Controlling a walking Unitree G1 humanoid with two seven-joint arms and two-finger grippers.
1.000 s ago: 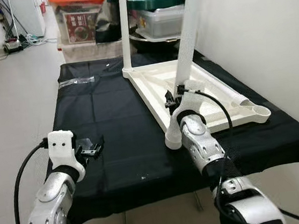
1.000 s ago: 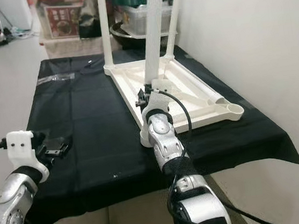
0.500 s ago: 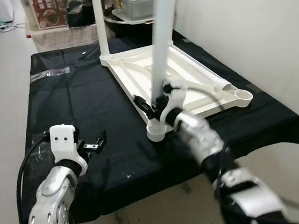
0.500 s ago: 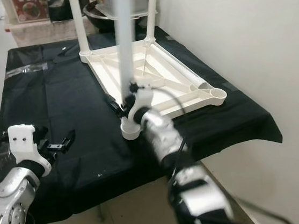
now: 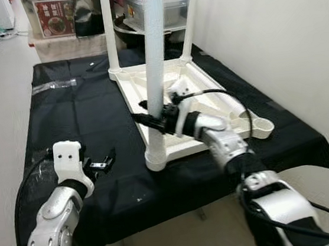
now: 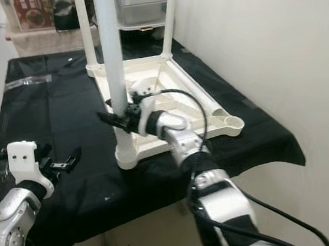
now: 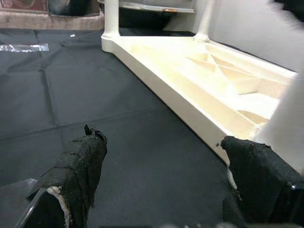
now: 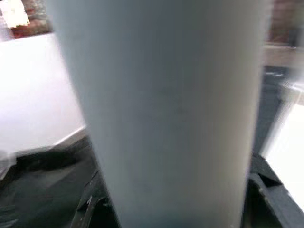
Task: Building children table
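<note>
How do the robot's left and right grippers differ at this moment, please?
The right gripper is shut on the near table leg, which stands upright in a corner of the upturned white tabletop; the left gripper holds nothing, its jaws open. The right reaches across to the tabletop; the left hovers over the black cloth, apart from the tabletop. Both have black fingers.

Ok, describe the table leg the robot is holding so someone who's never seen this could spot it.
On the black-covered table lies an upside-down white tabletop with three white legs standing up from its corners. The held leg is at the near corner, closest to the robot. Unlike the two far ones, it has the right gripper clamped around it low down.
</note>
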